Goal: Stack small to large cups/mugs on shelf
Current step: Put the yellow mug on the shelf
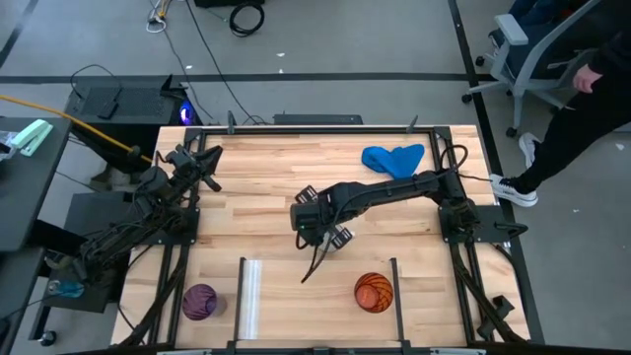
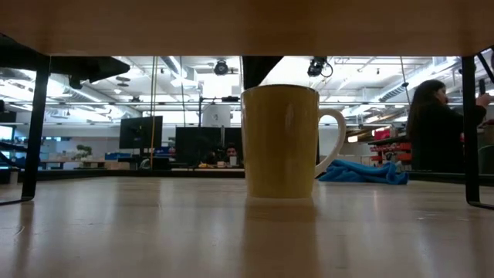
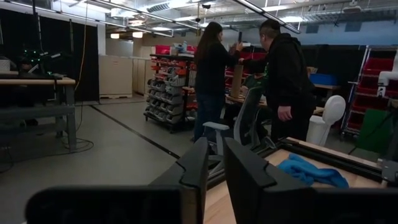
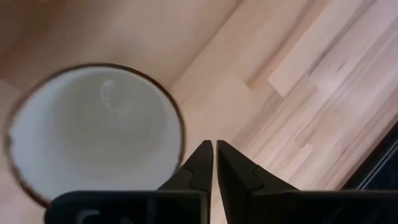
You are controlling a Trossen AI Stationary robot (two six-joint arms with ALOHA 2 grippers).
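Observation:
The yellow mug (image 2: 279, 143) stands upright on its base on the wooden table, its handle (image 2: 333, 144) free. In the right wrist view I look down into its white inside (image 4: 93, 134). My right gripper (image 4: 214, 149) is shut just above the mug, its tips beside the rim (image 4: 180, 134). In the high view my right gripper (image 1: 320, 225) hides the mug. The purple cup (image 1: 200, 301) stands left of the pale strip (image 1: 249, 296). The orange cup (image 1: 374, 292) stands beside the dark post (image 1: 394, 286). My left gripper (image 1: 202, 163) waits part open at the table's far left. My right gripper's shut fingertips (image 4: 204, 155) point down right beside the mug's rim, on its outer side. I cannot tell whether they touch it. Nothing shows between the fingers.
A blue cloth (image 1: 392, 158) lies at the far right of the table. Bare boards lie between the pale strip and the dark post (image 1: 315, 296). People stand in the room beyond the table (image 3: 280, 74), and one sits at the right (image 1: 572, 89).

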